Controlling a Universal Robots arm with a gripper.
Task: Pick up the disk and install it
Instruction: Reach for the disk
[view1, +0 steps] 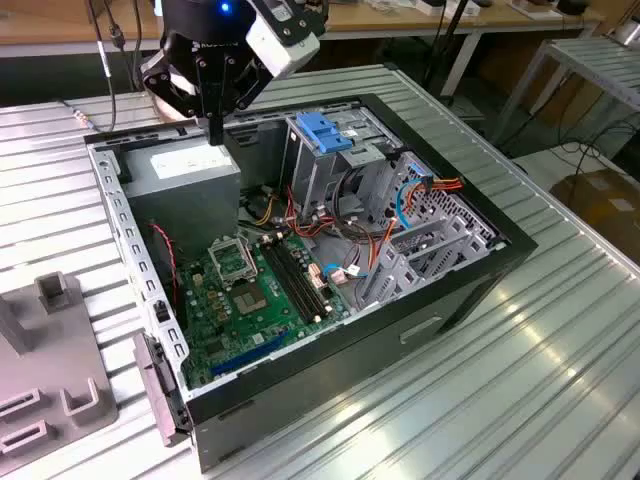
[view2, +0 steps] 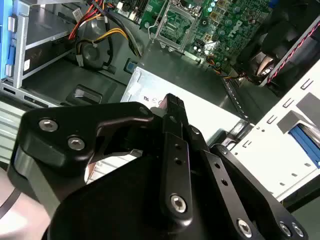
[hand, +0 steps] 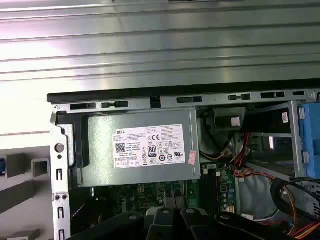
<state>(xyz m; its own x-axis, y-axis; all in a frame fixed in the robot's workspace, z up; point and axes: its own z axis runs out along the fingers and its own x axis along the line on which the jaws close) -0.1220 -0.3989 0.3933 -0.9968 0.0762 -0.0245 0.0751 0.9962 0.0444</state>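
The disk is out of view. My gripper hangs over the back corner of the open computer case, at the exterior view's upper left. Its black fingers are pressed together with nothing between them, so it is shut. The tips hover just above the grey metal power supply box, whose white sticker shows in the first wrist view. The dark knuckles of the gripper sit along that picture's edge.
Inside the case lie the green motherboard, bundles of red and orange cables and a tall metal cage with a blue plastic top. A grey fixture block stands on the ribbed metal table at the exterior view's left.
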